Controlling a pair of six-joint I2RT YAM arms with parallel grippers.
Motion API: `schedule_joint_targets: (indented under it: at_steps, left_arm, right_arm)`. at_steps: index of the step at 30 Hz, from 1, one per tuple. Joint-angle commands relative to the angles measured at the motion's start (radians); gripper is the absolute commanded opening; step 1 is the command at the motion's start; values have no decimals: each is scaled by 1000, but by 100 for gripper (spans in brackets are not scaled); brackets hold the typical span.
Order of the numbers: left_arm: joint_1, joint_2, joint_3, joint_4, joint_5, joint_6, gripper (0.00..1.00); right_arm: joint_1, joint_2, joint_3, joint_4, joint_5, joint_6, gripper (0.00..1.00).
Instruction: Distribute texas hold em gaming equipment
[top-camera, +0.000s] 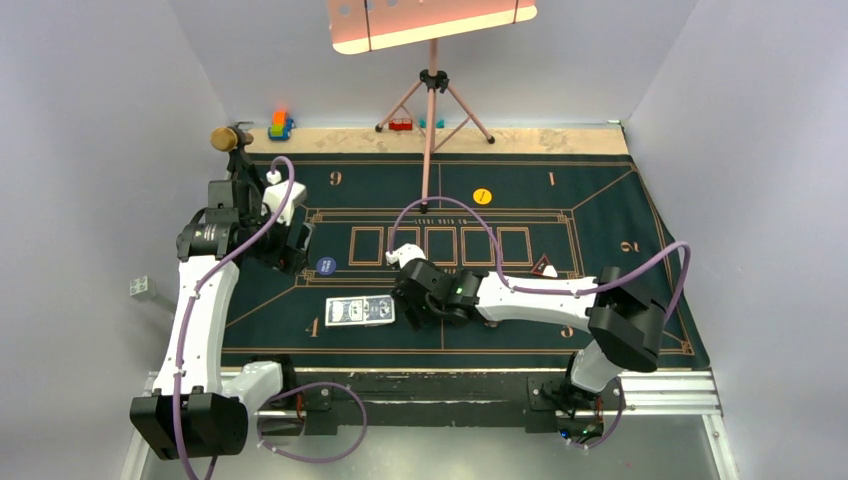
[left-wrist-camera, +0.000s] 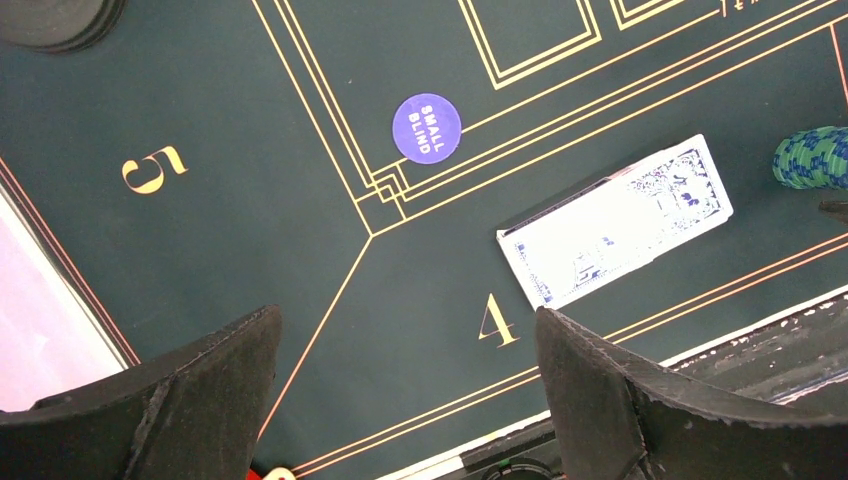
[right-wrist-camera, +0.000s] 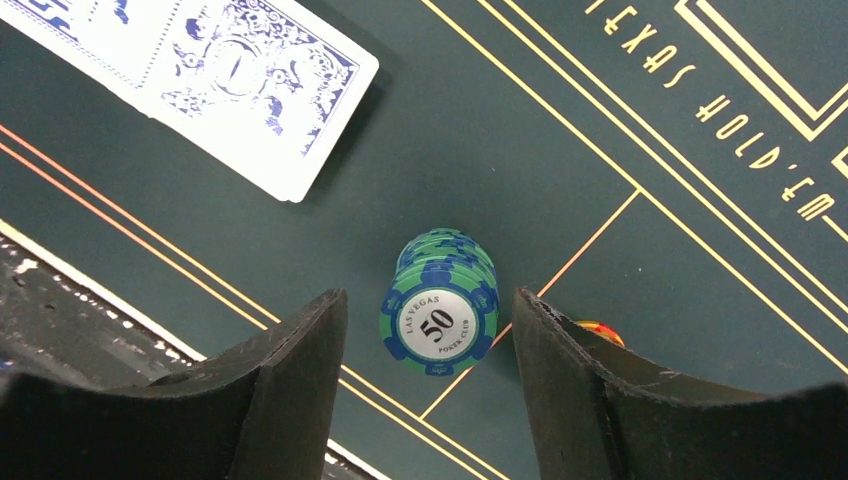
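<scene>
Dark green poker felt covers the table. Over it the right gripper hangs with its jaws parted on either side of a stack of green-and-blue chips (top one marked 50). A narrow gap shows at each finger, so nothing is clamped. Blue-backed playing cards lie near the stack. The left gripper is spread wide above bare felt by the printed 4, holding nothing. A purple Small Blind button lies beyond it.

We are viewing the felt mat bearing a chip stack between the fingers of the right gripper, a card deck lying just beside.
</scene>
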Motion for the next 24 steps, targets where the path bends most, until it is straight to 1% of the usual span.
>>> schedule_joint_targets:
  at_steps: [1,7,18,24]
  left_arm:
    - [6,2,-8,43,-27,4,100]
    - [7,8,-4,49,-22,5,100]
    - [6,-8,-17,50,-27,13,100]
    - [6,-18,-17,49,-30,21,100]
  right_arm:
    - [7,16,-23,34,42,6,64]
    - [6,21,-33,44,58,18,60]
    - [7,27,-34,46,67,27,45]
    - [7,29,-34,47,64,32,35]
